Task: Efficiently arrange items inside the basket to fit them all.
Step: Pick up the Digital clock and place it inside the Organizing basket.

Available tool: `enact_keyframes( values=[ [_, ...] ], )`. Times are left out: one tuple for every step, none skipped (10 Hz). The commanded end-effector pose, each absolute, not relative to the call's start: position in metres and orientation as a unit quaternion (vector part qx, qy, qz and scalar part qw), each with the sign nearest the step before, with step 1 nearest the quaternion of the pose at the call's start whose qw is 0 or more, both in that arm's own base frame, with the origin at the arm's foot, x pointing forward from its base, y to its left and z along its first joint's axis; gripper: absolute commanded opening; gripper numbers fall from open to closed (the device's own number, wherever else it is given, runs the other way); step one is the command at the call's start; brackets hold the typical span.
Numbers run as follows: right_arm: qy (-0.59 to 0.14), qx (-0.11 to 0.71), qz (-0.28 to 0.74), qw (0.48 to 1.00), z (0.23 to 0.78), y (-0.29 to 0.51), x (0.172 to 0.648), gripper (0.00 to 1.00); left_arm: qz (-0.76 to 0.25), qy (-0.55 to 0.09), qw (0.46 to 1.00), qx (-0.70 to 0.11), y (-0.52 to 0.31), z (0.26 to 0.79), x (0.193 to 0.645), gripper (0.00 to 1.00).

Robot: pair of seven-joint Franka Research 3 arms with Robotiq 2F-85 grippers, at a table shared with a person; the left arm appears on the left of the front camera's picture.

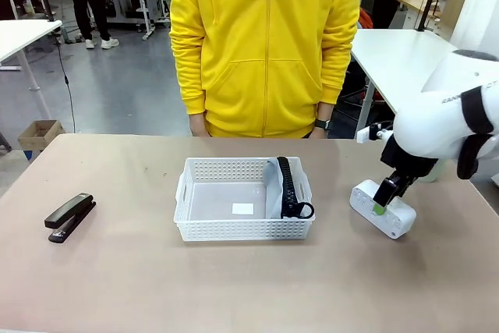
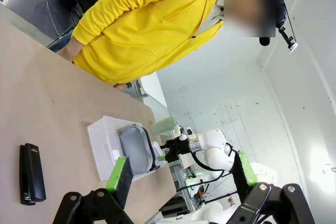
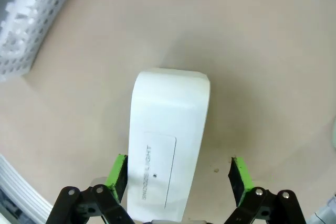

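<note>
The white basket (image 1: 195,228) (image 2: 102,145) (image 3: 26,19) sits mid-table. A grey pouch (image 1: 274,189) (image 2: 134,148) with a black zipper lies against its right end. The black stapler (image 1: 70,216) (image 2: 31,174) lies on the table far to the left. The flat white box (image 1: 390,220) (image 3: 168,129) lies to the right of the basket. My right gripper (image 1: 380,204) (image 3: 178,177) is down over the box, open, with its green pads either side of the box's near end. A pale green cup (image 2: 164,125) stands beyond the box. My left gripper (image 2: 181,174) hangs open and empty, high above the table.
A person in a yellow hoodie (image 1: 265,44) stands at the table's far edge with both hands off the table. A small white label (image 1: 243,209) lies on the basket floor. Bare tabletop lies in front of the basket and between basket and stapler.
</note>
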State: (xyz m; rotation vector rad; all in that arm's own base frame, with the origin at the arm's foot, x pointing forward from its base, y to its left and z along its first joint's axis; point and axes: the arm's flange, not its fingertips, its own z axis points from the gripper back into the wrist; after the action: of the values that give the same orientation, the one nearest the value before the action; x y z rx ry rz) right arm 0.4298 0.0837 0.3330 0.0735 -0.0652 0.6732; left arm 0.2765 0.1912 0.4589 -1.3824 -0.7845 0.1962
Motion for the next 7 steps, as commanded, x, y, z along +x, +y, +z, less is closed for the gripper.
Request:
enact_keyframes(
  values=[
    [0.004, 0.029, 0.389, 0.921, 0.324, 0.082, 0.456, 1.0, 0.077, -0.356, 0.695, -0.62, 0.191, 0.46, 0.274, 1.0],
    [0.007, 0.045, 0.394, 0.918, 0.318, 0.084, 0.465, 1.0, 0.077, -0.356, 0.695, -0.62, 0.191, 0.46, 0.274, 1.0],
    [0.012, 0.046, 0.39, 0.919, 0.315, 0.085, 0.471, 1.0, 0.077, -0.356, 0.695, -0.62, 0.191, 0.46, 0.274, 1.0],
    [0.015, 0.04, 0.381, 0.924, 0.314, 0.087, 0.474, 1.0, 0.077, -0.356, 0.695, -0.62, 0.191, 0.46, 0.274, 1.0],
    [0.007, 0.036, 0.379, 0.925, 0.315, 0.087, 0.473, 1.0, 0.077, -0.356, 0.695, -0.62, 0.191, 0.46, 0.274, 1.0],
    [0.004, 0.034, 0.372, 0.928, 0.316, 0.086, 0.473, 1.0, 0.077, -0.356, 0.695, -0.62, 0.191, 0.46, 0.274, 1.0],
    [0.005, 0.03, 0.375, 0.926, 0.316, 0.087, 0.472, 1.0, 0.077, -0.356, 0.695, -0.62, 0.191, 0.46, 0.274, 1.0]
  ],
)
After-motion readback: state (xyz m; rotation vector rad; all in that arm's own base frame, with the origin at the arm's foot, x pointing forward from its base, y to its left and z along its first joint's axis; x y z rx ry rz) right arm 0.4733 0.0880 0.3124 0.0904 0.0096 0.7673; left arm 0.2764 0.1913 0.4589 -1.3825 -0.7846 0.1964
